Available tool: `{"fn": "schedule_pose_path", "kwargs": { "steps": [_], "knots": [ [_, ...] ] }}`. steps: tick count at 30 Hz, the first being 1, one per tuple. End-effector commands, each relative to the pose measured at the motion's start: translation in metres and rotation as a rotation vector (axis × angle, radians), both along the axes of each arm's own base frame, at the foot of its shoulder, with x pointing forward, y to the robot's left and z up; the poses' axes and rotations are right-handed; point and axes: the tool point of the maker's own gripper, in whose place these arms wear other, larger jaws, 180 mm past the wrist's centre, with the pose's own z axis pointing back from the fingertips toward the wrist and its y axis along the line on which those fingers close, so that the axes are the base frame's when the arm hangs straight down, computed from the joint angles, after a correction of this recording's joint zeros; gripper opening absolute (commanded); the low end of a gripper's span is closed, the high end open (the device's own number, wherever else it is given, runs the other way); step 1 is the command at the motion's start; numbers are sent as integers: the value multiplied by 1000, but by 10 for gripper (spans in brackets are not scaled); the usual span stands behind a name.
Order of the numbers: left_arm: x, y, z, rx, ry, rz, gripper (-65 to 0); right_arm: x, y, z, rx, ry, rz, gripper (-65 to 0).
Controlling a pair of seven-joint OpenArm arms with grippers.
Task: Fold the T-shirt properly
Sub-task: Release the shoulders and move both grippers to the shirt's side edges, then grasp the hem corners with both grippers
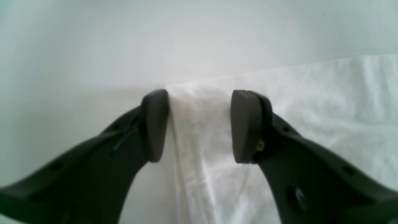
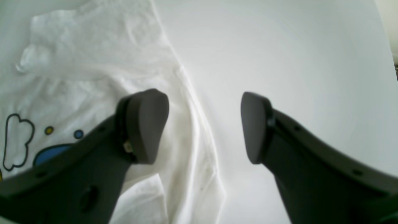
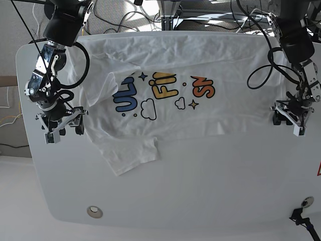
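The white T-shirt lies spread on the table, print up, and a fold of cloth covers part of the blue, yellow and orange letters. My left gripper is open, low over the shirt's right edge, with a corner of white cloth between its fingers; it is at the right in the base view. My right gripper is open over the shirt's left edge, one finger above the cloth and the other over bare table; it is at the left in the base view.
The white table has rounded corners and a round metal grommet near its front left. One sleeve sticks out toward the front. Cables and stands crowd the back edge.
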Motion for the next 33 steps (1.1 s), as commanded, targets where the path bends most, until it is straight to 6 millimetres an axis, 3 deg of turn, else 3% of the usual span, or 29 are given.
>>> {"fn": "schedule_pose_path", "kwargs": {
  "steps": [1,5,9,14,16,19,21,33],
  "knots": [
    [11,10,17,17,-36,6,-283,10,-9,22,-19,-65,-2,-258],
    [12,9,17,19,-38,3,-179,10,-9,21,-21,-63,-1,-258],
    [13,9,17,18,-38,1,-179,9,-9,20,-20,-60,0,-258],
    [20,-13,2,4,17,-62,-179,9,-8,20,-17,-61,0,-258],
    [19,-16,-1,1,23,-68,-222,9,-7,20,-11,-64,0,-258],
    [19,-17,-1,-2,23,-66,-373,10,-8,22,-10,-68,-1,-258],
    [19,-17,-1,-2,23,-66,-438,10,-8,22,-10,-70,-1,-259],
    [17,-13,0,0,21,-62,-441,11,-8,24,-9,-73,0,-259]
  ]
}}
